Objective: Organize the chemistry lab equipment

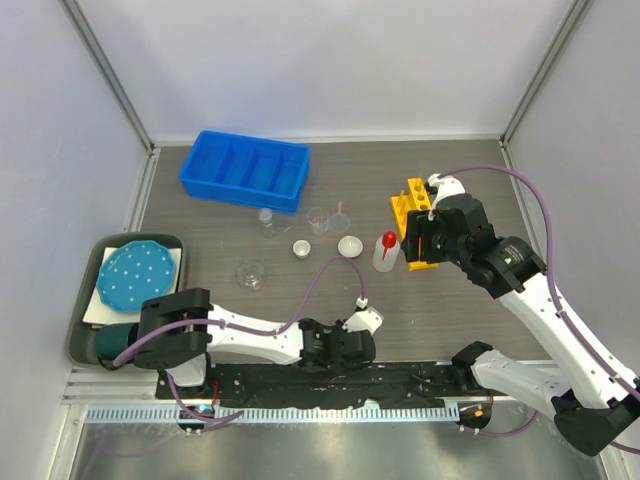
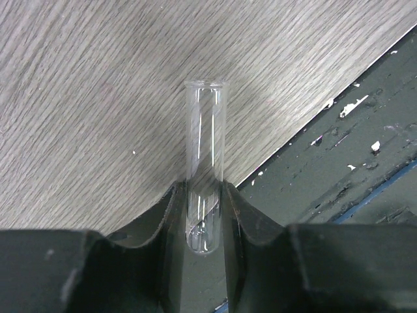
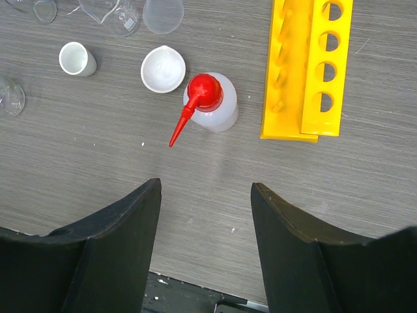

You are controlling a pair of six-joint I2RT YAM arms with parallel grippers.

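top: left end effector (image 1: 362, 320) low at worktop's (image 1: 200, 230) near edge, right end effector (image 1: 418, 243) beside rack (image 1: 410, 212) | left wrist: fingers (image 2: 166, 216) snug on tube's (image 2: 205, 143) closed end, mouth ahead; I'd squeeze gently, lift level | right wrist: end effector wide, empty; bottle (image 3: 214, 104) just ahead

You won't find any readable text, label, brand, number or sign in these views. The only candidate is a faint printed patch on the clear beaker (image 3: 120, 16) at the top edge of the right wrist view, left of centre, and it is too small and blurred for you to read
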